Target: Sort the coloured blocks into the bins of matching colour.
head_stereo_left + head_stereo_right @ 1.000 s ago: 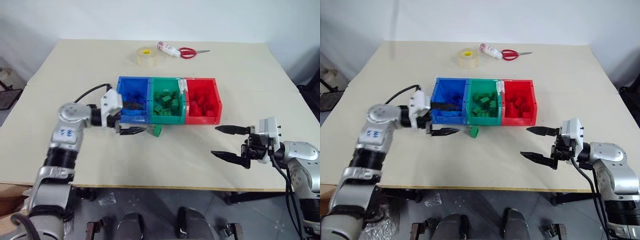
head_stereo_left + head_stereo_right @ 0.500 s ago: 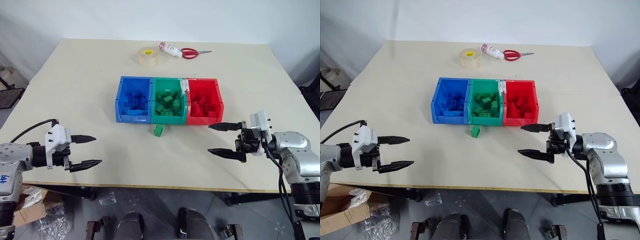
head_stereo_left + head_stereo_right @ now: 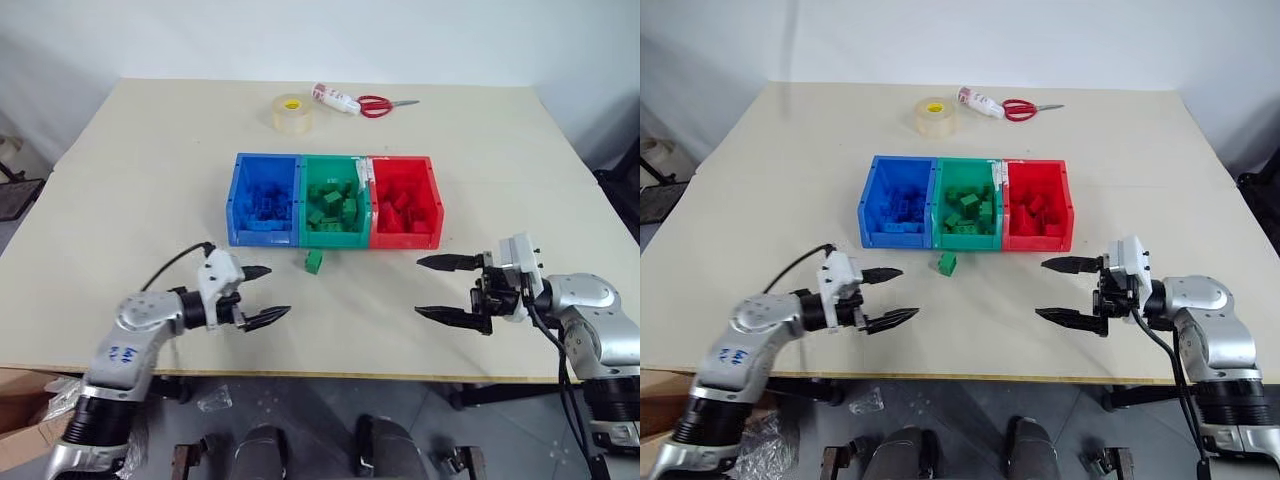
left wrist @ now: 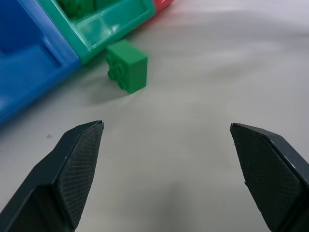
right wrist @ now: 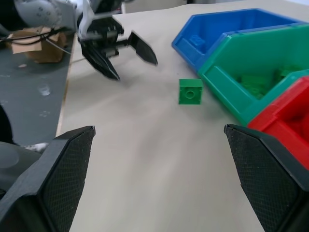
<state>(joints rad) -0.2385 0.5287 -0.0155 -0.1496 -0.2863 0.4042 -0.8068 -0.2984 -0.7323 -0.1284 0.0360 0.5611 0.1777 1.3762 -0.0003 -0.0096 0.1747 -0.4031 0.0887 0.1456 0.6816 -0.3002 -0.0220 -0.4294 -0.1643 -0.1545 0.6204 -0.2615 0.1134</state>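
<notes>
On the table the joined blue, green and red bins sit mid-surface, blocks inside each. The left gripper and right gripper hover near the front edge, both spread wide and empty. One green block lies just before the green bin.

Silver arms, black claws on both sides.
Lower left of the head views: left arm in rounded silver-grey shells with black joint bands, blue markings on a white sticker, a black cable looping over a white wrist block into the left gripper with tapered black fingers, cross-hatched on the inner faces. Lower right: right arm in matching silver, white wrist block, black cable trailing down, right gripper in the same pointed black.
</notes>
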